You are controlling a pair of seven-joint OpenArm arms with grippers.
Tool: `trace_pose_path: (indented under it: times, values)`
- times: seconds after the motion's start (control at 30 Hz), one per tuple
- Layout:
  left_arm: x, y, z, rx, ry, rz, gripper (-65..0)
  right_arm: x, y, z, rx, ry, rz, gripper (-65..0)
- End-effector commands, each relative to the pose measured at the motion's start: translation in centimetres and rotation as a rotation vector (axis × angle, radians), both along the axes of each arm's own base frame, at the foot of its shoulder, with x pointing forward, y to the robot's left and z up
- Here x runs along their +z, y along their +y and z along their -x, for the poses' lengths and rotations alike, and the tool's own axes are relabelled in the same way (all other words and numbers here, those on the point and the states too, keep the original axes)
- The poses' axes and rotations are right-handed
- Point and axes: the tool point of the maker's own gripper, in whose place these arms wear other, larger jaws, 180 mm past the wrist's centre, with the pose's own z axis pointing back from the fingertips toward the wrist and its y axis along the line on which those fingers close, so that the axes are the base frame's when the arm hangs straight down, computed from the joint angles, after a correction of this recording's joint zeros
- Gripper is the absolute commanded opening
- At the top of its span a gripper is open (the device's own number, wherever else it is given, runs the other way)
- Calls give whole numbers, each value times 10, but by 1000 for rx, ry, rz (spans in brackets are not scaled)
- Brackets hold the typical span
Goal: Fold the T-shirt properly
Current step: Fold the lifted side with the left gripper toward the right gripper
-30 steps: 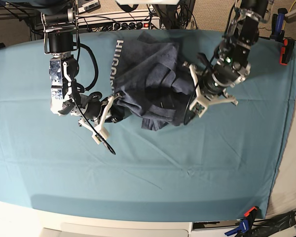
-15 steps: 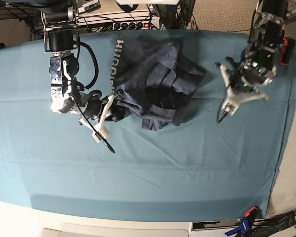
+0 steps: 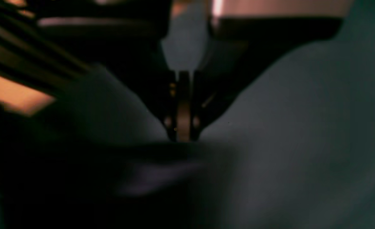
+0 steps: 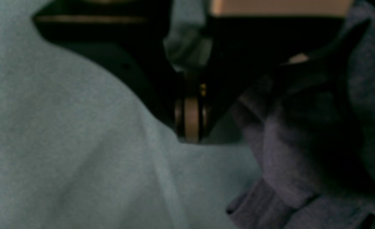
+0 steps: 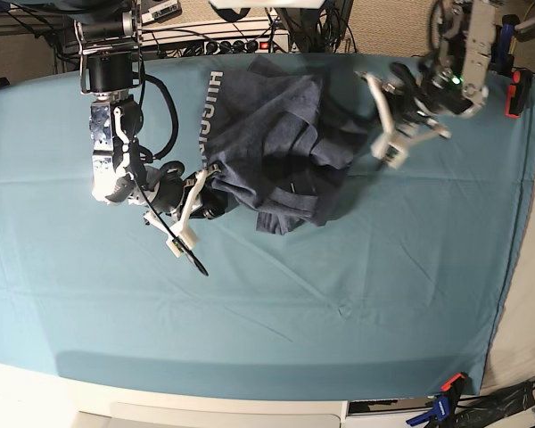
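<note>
The T-shirt (image 5: 281, 143) is seen in the base view as a crumpled heap of heathered navy cotton in the upper middle of the frame, lying on the teal cloth (image 5: 276, 312) that covers the table. White block lettering (image 5: 210, 111) is shown only in this view, running down the heap's left edge. The grain of the fabric is given only by the right wrist view, where a thick seamed edge of the T-shirt (image 4: 302, 152) fills the right half of the frame, just beside the tool.

The right tool (image 5: 201, 203) is seen at middle left of the base view, its arm reaching down from the upper left, with its tip at the heap's lower left edge. Its jaws are closed together; whether cloth is pinched between them cannot be told, since the fabric is only seen lying alongside in the right wrist view.

The left tool (image 5: 385, 134) is held at upper right of the base view, tilted, at the heap's right edge. In the dark, blurred left wrist view its jaws (image 3: 183, 127) are shown closed; whether any cloth is caught between them cannot be told.

The cloth is smooth, with faint creases.
</note>
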Motion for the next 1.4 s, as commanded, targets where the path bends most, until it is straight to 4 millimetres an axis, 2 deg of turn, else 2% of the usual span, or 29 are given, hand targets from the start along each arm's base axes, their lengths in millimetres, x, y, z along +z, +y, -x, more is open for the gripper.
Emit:
trace_pose_path:
  times: [0.0, 0.27, 0.4, 0.6, 0.8, 1.0, 1.37]
  values:
    - [11, -1, -10, 4, -49, 7, -650, 0, -8, -1, 5, 4, 43, -650]
    - [19, -28, -16, 40, -78, 107, -650, 4, -6, -5, 2, -16, 29, -650]
    - [20, -33, -17, 41, -87, 121, -650, 3, -6, -4, 2, -12, 32, -650]
    - [14, -47, -12, -17, -107, 75, -650, 0, -7, -2, 6, 6, 42, -650]
    - [0, -55, -13, -60, -114, 17, -650, -2, -8, 4, 14, 35, 56, -650]
    - [12, -52, -41, -59, -187, -9, -650, -6, -2, 20, 25, 64, 27, -650]
    - [40, -52, -81, -58, -302, -5, -650, -21, 6, 77, 67, 118, 40, -650]
